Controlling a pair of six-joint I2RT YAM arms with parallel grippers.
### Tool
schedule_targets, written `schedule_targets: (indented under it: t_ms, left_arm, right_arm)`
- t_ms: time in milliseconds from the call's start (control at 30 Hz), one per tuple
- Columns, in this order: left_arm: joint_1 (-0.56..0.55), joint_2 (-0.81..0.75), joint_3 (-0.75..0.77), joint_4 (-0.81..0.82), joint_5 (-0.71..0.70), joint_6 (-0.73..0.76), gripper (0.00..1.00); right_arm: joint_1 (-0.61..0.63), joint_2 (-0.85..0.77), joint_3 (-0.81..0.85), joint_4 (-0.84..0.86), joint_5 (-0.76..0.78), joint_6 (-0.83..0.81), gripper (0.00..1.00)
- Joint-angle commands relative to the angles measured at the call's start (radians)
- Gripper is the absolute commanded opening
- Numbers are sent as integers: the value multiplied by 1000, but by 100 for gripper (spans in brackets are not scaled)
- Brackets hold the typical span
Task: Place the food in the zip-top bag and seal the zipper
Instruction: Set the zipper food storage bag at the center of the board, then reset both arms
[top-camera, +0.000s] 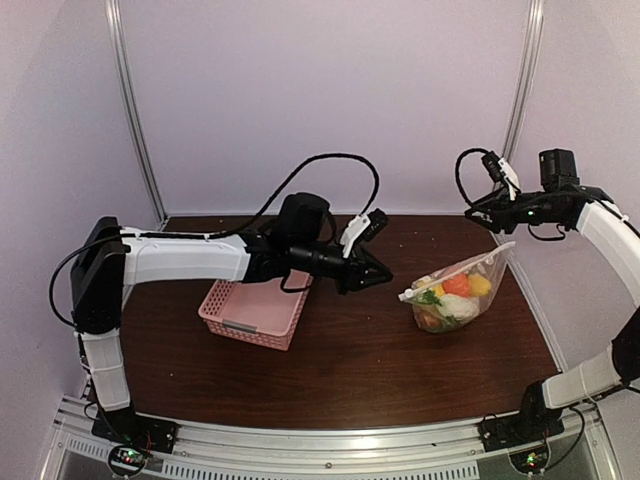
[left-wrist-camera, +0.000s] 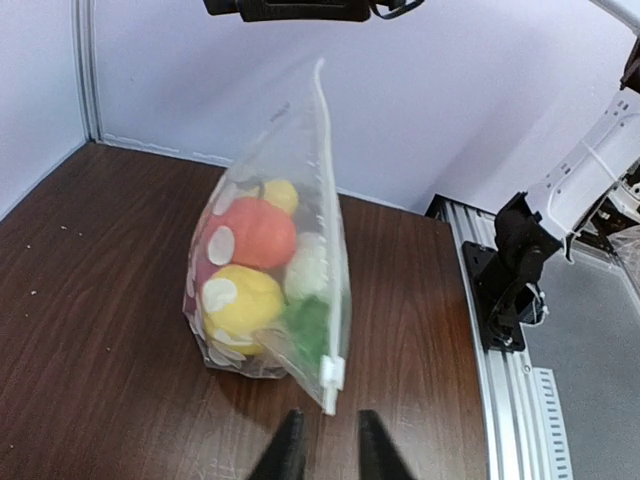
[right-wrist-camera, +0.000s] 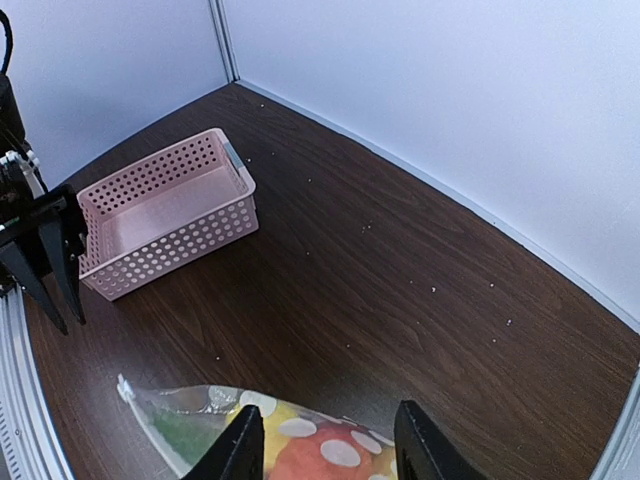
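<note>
The zip-top bag (top-camera: 455, 295) stands on the table at the right, dotted and clear. The food is inside it: a yellow piece (left-wrist-camera: 240, 300), a red-orange one (left-wrist-camera: 255, 232), a white one (left-wrist-camera: 305, 270) and a green one (left-wrist-camera: 305, 325). The zipper (left-wrist-camera: 325, 220) runs up the bag's edge, with a white slider (left-wrist-camera: 333, 372) at its lower end. My left gripper (left-wrist-camera: 332, 455) is open, and its tips are just short of that slider end, touching nothing. My right gripper (right-wrist-camera: 330, 445) is about half open above the bag's raised far corner (top-camera: 505, 247), and the bag (right-wrist-camera: 300, 445) shows below its fingers.
A pink lattice basket (top-camera: 255, 310) sits empty under my left arm, left of the bag; it also shows in the right wrist view (right-wrist-camera: 165, 215). The table's right edge with a metal rail (left-wrist-camera: 510, 390) and the right arm's base lies close beside the bag.
</note>
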Motion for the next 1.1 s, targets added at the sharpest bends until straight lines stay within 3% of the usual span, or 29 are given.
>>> schedule_targets:
  t_ms: [0,167,433,600,633,667,700,733,800,833,1067]
  left_arm:
    - [10,64,124,69,1,-33,41]
    - [5,124,216,57,31,-37,67]
    - [-12,92,161,25,24,-39,69]
    - [-7,14,138,-128,-118,72,71]
    - [-3,-2,131,-154,-143,86,71]
    - [2,-17,122,-175,-165,98,78]
    - [7,-34,113,-201,-191,105,95]
    - [10,-49,102,-227,-216,110,97]
    - [19,-84,82,-273,-281,116,98]
    - [27,-102,67,-288,-311,120,98]
    - [69,-234,-48,-324,-471,146,98]
  right_arm:
    - [-8,14,93,-17,-22,41,47]
    - [-10,-9,128,-81,5,27,49]
    - [-10,-125,86,-233,58,-109,54]
    - [-10,-200,-10,-195,103,-40,57]
    - [-10,-222,-39,-157,135,-5,59]
    - [-10,-244,-68,-116,185,36,62]
    - [-10,-270,-97,-66,249,80,68]
    - [-10,-295,-124,-9,314,119,74]
    - [-10,-323,-146,18,408,141,81]
    - [-10,-327,-145,23,448,159,97]
    - [-10,-377,-186,114,635,273,100]
